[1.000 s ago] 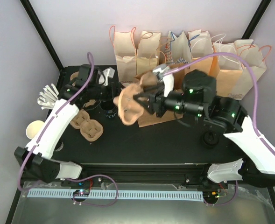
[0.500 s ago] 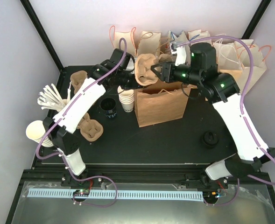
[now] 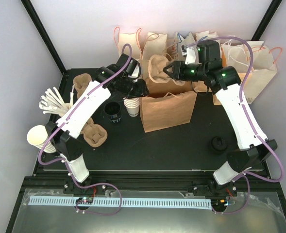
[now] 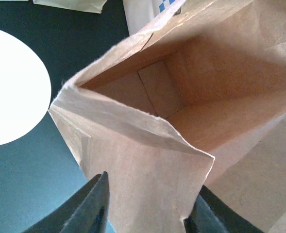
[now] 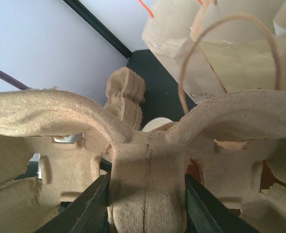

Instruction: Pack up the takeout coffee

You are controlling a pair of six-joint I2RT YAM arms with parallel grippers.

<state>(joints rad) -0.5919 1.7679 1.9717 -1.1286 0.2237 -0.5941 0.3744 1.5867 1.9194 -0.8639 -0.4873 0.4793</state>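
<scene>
Coffee (image 3: 112, 112) stood on the table (image 3: 181, 145), unlidded, left of the open paper bag (image 3: 167, 111) and just beside a stack of plain white cups (image 3: 131, 106); not yet packed.

Right gripper (image 5: 147, 194) was clamped on the centre ridge of a pulp cup carrier (image 5: 147, 145), holding it over the far rim of the bag. Left gripper (image 4: 147, 213) straddled the bag's left side fold, paper filling the gap between the jaws. Could not tell whether the pinch had bitten.

Risks, as judged:
- Carrier looked about as wide as the bag's mouth. Lowered off-square, a corner could catch the rim and fold the wall inward or drag the bag over.
- Bag was steadied on one side only. If that hold was loose, a downward push from the carrier could slide or tip it toward the white cups and the coffee.
- Thin paper at the pinched fold could tear under a sideways pull.
- Bag interior looked deep. A carrier let go high up might land tilted, leaving no level seat for the cup.
- Looped handles on the bags behind (image 3: 206, 53) sat near the right arm and could snag.
</scene>
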